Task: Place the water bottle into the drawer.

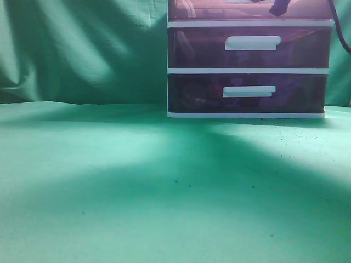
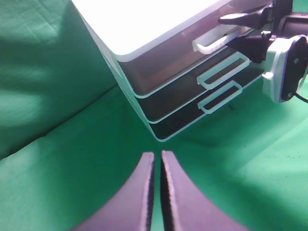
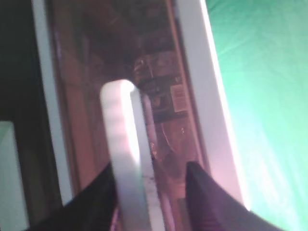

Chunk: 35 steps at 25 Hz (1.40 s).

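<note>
The cabinet [image 1: 249,68] stands on the worktop [image 1: 137,186] at its far right, with a cloth backdrop [image 1: 82,49] hanging behind it and to its left. Three drawers sit stacked in the cabinet: the top drawer [image 2: 159,67] above the middle drawer [image 1: 249,48], and the bottom drawer [image 1: 247,93] lowest, next to the worktop. Each drawer front carries a handle. The right gripper [image 3: 151,192] is at the front of the top drawer, its fingers [image 3: 207,202] on either side of the top handle [image 3: 125,159]. The left gripper [image 2: 157,192] hangs over the worktop, before the cabinet's left front corner and well apart from it.
</note>
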Each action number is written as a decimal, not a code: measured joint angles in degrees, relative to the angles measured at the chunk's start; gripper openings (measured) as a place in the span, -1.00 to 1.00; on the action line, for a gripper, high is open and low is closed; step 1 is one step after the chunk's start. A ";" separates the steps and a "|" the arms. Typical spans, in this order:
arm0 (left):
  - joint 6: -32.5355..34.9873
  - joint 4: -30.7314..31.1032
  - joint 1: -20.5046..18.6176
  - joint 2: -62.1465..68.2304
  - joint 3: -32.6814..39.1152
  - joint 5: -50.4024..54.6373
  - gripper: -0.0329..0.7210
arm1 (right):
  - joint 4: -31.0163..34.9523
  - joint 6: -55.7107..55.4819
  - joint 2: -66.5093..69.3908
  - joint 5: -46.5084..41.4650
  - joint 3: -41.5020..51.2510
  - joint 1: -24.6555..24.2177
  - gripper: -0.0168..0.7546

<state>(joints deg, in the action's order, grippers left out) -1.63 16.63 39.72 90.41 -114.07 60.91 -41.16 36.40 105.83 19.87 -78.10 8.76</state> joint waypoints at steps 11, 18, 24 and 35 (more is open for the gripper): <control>0.00 2.20 0.00 0.00 0.00 -1.42 -0.91 | -22.56 -34.82 -6.47 2.81 2.99 0.10 -0.01; 0.00 1.72 0.00 0.00 0.00 -1.67 -0.91 | -38.99 -59.93 -14.54 6.26 6.61 0.10 -0.01; 2.80 -4.65 0.88 -4.27 1.20 -1.44 -0.91 | -59.07 -95.80 -24.83 9.76 8.18 0.10 -0.01; 3.79 -11.07 4.98 -36.60 33.70 -14.66 -0.91 | -60.21 -123.48 -39.13 28.23 8.31 0.10 -0.96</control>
<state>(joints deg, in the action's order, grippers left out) 2.16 5.56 44.70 53.81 -80.37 46.25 -101.36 -87.08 66.70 48.10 -69.79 8.86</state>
